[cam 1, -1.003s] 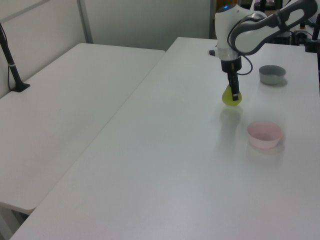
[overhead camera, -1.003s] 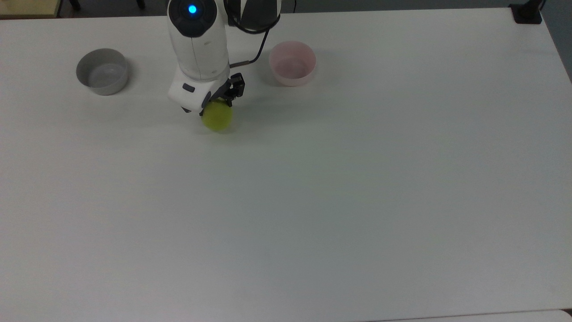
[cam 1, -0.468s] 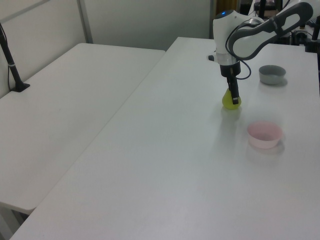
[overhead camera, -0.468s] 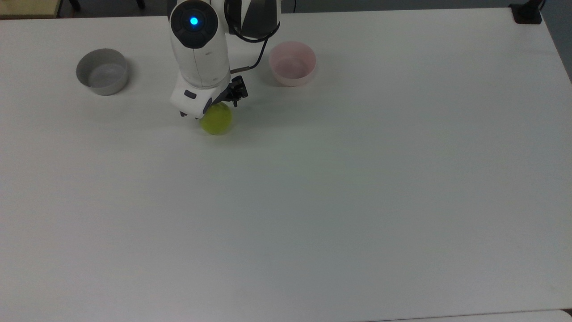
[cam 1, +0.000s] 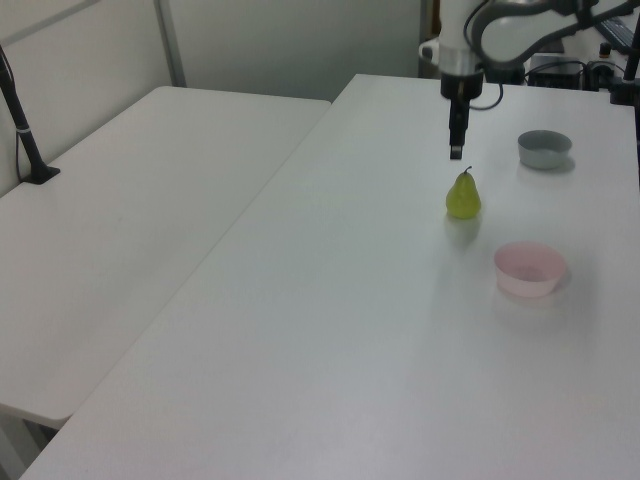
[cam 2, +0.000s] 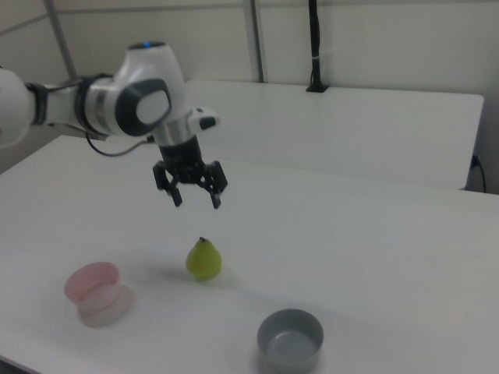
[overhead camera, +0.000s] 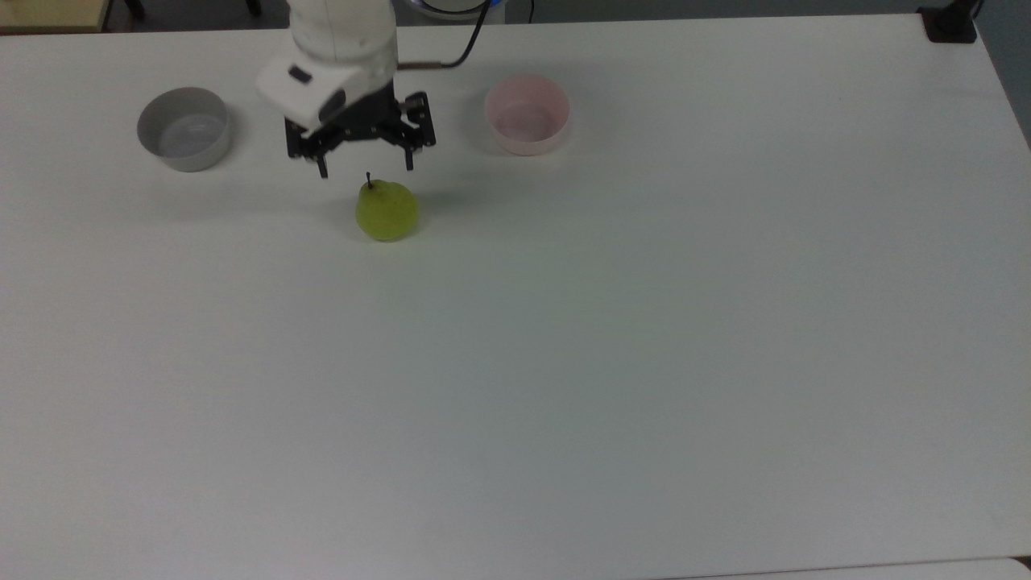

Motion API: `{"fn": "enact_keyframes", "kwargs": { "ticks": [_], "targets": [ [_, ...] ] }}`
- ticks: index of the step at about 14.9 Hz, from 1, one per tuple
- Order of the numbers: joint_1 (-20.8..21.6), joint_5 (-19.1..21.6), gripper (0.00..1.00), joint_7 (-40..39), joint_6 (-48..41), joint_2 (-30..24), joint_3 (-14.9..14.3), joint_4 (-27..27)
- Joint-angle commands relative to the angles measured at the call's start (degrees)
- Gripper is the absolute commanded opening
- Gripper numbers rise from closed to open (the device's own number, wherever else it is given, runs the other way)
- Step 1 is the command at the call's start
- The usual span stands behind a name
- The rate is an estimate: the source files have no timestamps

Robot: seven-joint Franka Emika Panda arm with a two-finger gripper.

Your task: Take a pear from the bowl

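Going left to right across the top view, the grey bowl (overhead camera: 184, 129) sits at the far left of the white bench (overhead camera: 564, 362), holding nothing. Next comes the pincer (overhead camera: 364, 167), raised off the bench with its fingers spread wide and gripping nothing — it hangs just at 12 o'clock from the pear (overhead camera: 387, 211). The pear stands upright on the bare bench, stem up, touching neither bowl. Further right, at about 2 o'clock from the pear, the pale pink bowl (overhead camera: 527, 113) is empty. Judging by this, the fruit is already out of its bowl and set down between the two bowls — little seems left but for the arm to clear away.
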Motion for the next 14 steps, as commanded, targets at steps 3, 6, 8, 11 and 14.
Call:
{"fn": "enact_keyframes", "kwargs": {
  "ticks": [3, 6, 8, 11, 14],
  "targets": [
    [3.42, 0.26, 1.00, 5.46, -16.09, -6.76, -4.53, 5.84],
    [3.24, 0.43, 1.00, 5.73, -18.22, -6.33, -4.61, 7.09],
    [2.28, 0.69, 1.00, 5.73, -18.32, -6.32, -4.61, 7.18],
    [1.39, 0.78, 1.00, 8.25, -18.32, -5.89, -4.26, 7.27],
    [1.22, 0.96, 1.00, 11.87, -18.05, -6.32, -4.35, 7.18]
  ]
}}
